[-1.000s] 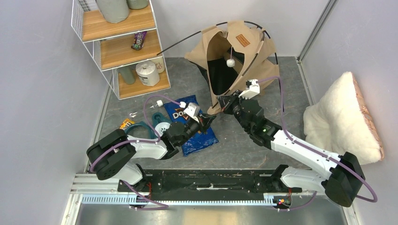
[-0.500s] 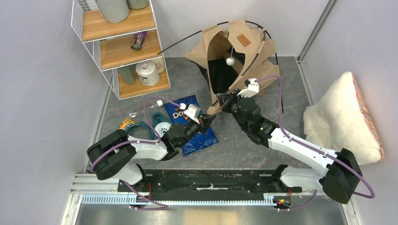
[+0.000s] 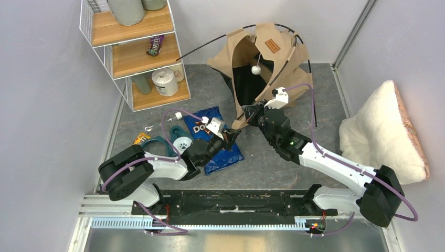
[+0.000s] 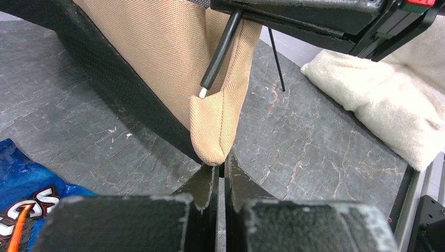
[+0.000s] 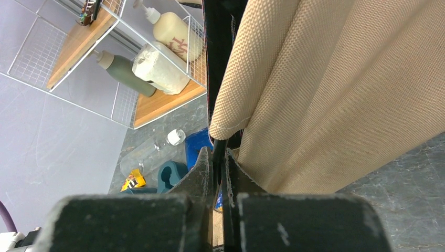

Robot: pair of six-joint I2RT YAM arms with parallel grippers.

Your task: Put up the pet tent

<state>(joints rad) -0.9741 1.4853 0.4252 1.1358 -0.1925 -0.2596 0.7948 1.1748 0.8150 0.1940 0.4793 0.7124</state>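
The workspace is a grey, stone-patterned bench (image 3: 262,168) enclosed by plain grey walls. At far left stands a white wire shelf (image 3: 126,60) with wooden boards, carrying bottles and a white roll (image 3: 165,81). In front of it, on the bench, lie a teal paw-print item (image 3: 156,144) and a blue chip bag (image 3: 223,155).

The left tool (image 4: 221,167) reaches over the bag's right edge. Its jaws are closed, with only a thin slit showing between them. The rounded end of a tan corner pocket (image 4: 215,131) of the pet tent meets the fingertips. Whether any fabric is pinched cannot be determined.

Just beside it, the right tool (image 5: 216,151) is closed on a thin black pole (image 4: 223,47). The pole slants down out of the tool, and its white tip lies against the outer face of the tan fabric, above the pocket's end — outside the pocket.

The pet tent (image 3: 273,68) sits at the rear centre of the bench, near the back wall, and its near corner extends toward both tools. The fabric is slumped and creased. The opening faces the arms and shows black lining. A white pom-pom (image 3: 256,69) hangs on a string in the opening, and a brown patch label (image 3: 271,45) sits above it. Further poles arc over the top — one projects left toward the shelf.

At far right, a fluffy white cushion (image 3: 380,131) with a pinkish-brown underside lies by the right wall, apart from the tent.
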